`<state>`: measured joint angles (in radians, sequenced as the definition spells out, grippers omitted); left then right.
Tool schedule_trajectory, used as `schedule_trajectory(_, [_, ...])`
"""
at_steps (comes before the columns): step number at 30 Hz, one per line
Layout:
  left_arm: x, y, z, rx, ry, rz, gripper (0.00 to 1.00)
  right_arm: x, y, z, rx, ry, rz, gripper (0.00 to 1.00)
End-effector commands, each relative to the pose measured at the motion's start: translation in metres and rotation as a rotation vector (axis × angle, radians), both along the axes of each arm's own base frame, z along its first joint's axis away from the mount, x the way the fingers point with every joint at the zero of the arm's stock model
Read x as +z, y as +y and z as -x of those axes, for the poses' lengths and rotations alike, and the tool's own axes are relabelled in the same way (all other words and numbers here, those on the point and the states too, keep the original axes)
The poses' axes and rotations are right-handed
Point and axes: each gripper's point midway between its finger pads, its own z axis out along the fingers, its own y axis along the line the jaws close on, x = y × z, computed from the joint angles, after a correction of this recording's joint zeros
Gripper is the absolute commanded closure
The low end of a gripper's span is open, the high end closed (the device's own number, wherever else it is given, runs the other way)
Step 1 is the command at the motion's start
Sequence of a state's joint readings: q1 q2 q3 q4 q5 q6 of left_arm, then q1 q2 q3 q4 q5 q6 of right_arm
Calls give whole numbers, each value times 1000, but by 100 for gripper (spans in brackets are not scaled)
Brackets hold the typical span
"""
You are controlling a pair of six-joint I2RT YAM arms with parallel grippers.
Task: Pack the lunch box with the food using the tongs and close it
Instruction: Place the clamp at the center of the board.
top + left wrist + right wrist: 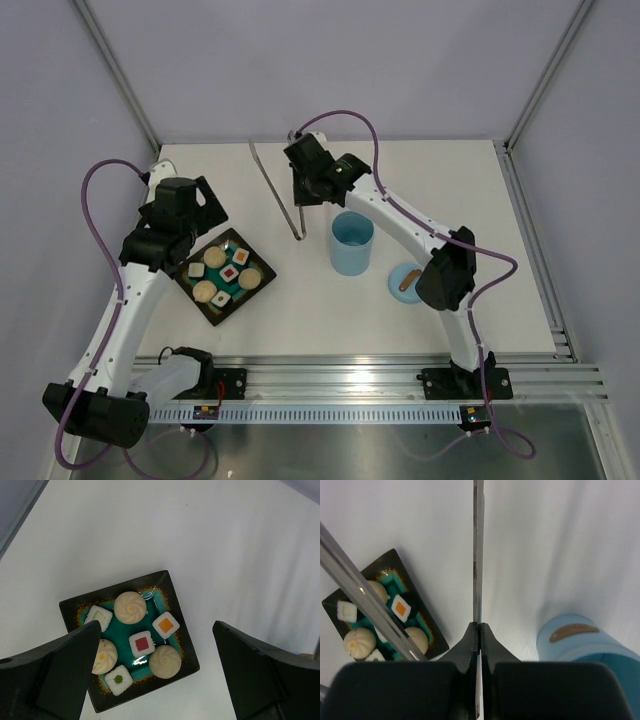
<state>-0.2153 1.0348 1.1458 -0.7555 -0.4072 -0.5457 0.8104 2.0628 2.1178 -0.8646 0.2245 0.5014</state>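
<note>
Slim metal tongs (272, 180) hang above the white table. My right gripper (303, 196) is shut on one of their arms near the joined end. In the right wrist view that arm (478, 555) runs straight up from my closed gripper (479, 626), and the other arm (365, 600) slants off to the left. The light blue lunch box (352, 243) stands open and upright just right of the tongs. Its lid (405, 280) with the brown handle (574, 631) lies beside it. The food (142, 643), several pieces, sits on the dark tray (165, 577). My left gripper (156, 640) hovers open above it, holding nothing.
The dark square tray (258, 290) with a teal inside sits front left of the lunch box. Grey walls and metal posts enclose the table on three sides. A metal rail (350, 380) carrying both arm bases runs along the near edge.
</note>
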Motion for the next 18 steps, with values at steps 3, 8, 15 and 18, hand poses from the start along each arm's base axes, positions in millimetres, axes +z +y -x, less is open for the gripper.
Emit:
schedule_trajectory(3, [11, 4, 1, 33, -33, 2, 1, -11, 26, -44, -85, -54, 0, 100])
schedule_trajectory(8, [12, 5, 5, 26, -34, 1, 1, -42, 42, -75, -113, -33, -63, 100])
schedule_trajectory(15, [11, 1, 9, 12, -58, 27, 1, -93, 53, -94, -127, 11, -78, 100])
schedule_trajectory(18, [9, 0, 8, 8, -68, 34, 1, -109, 54, -98, -132, 20, -70, 100])
